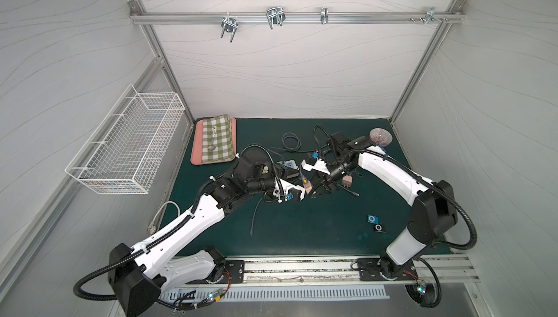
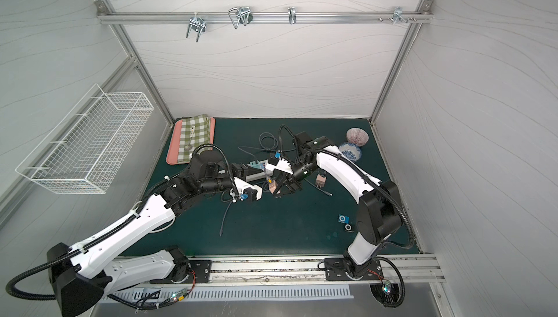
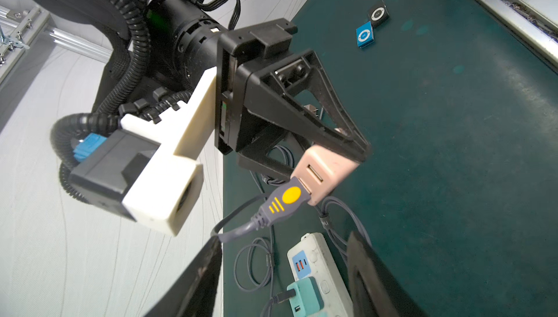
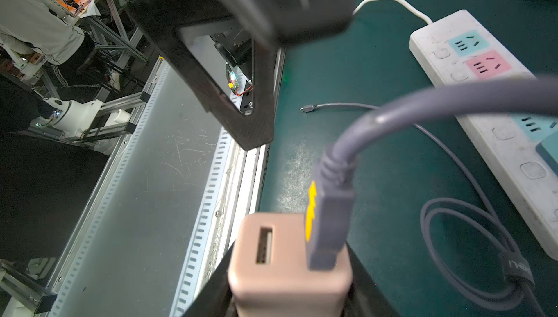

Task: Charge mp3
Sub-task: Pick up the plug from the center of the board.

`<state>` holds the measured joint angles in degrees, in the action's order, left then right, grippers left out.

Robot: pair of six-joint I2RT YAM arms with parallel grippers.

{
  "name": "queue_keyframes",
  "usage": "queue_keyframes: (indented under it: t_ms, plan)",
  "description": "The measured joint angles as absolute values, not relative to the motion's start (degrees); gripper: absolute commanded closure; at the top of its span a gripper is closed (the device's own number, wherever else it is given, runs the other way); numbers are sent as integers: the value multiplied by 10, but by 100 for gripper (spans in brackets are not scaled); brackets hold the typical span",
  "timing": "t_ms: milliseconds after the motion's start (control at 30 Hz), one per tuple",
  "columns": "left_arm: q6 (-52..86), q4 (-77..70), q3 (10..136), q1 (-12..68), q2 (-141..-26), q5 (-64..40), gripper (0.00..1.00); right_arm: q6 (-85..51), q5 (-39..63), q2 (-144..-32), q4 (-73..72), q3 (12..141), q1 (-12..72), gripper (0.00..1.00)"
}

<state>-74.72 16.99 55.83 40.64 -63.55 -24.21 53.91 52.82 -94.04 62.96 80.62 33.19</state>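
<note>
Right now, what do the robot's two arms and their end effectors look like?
The left arm and the right arm have white shells and black joints. A black ribbed hose runs along each. The left end effector and the right end effector have black fingers shaped as open triangles. A white and black camera box with a blue plug sits by each wrist.

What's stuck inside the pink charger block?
A grey plug with a yellow dot sits in one slot of the pink charger; the other slot is empty. How deep its metal tip goes is hidden.
</note>
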Motion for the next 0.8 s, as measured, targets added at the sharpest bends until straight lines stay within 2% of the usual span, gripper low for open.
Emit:
queue_keyframes:
  t_ms: [367, 800]
  plan:
    - [-785, 170, 576, 431, -700, -246, 39, 539, 504, -940, 639, 806, 340, 63]
    - [-813, 185, 585, 450, -715, -242, 70, 539, 500, -940, 663, 807, 344, 62]
